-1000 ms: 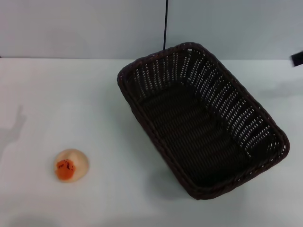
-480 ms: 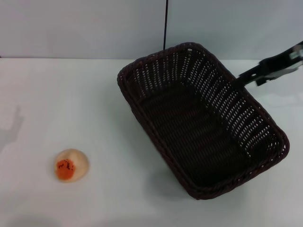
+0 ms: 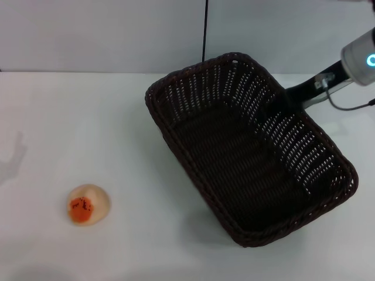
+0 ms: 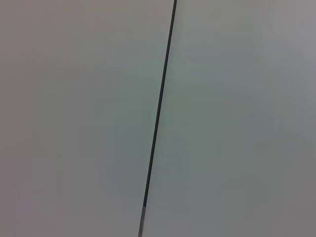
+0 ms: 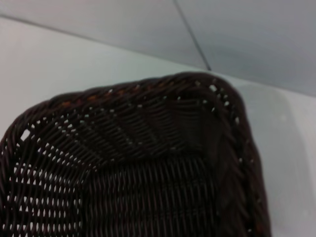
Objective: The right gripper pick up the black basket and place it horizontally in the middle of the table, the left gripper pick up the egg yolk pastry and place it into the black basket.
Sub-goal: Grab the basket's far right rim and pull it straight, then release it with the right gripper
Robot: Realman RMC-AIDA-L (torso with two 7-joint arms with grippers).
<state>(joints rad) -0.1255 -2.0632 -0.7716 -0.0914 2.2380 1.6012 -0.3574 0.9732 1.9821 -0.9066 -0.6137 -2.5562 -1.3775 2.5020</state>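
The black basket point(image 3: 187, 72) lies diagonally on the white table point(image 3: 88, 117), right of centre, and it is empty. My right gripper point(image 3: 285, 96) reaches in from the right on its white arm with the blue light point(image 3: 370, 60); its black claw is at the basket's far right long rim. The right wrist view looks down on a corner of the basket point(image 5: 148, 84). The egg yolk pastry point(image 3: 88, 204) sits alone on the table at the front left. My left gripper is out of view; its wrist view shows only the wall.
A grey wall point(image 3: 105, 35) with a thin black vertical line point(image 3: 205, 29) stands behind the table. A faint arm shadow point(image 3: 14, 158) falls on the table's left edge. Bare tabletop lies between the pastry and the basket.
My right arm has come in from the right edge and its claw has reached the basket's right rim. The basket and the pastry have not moved.
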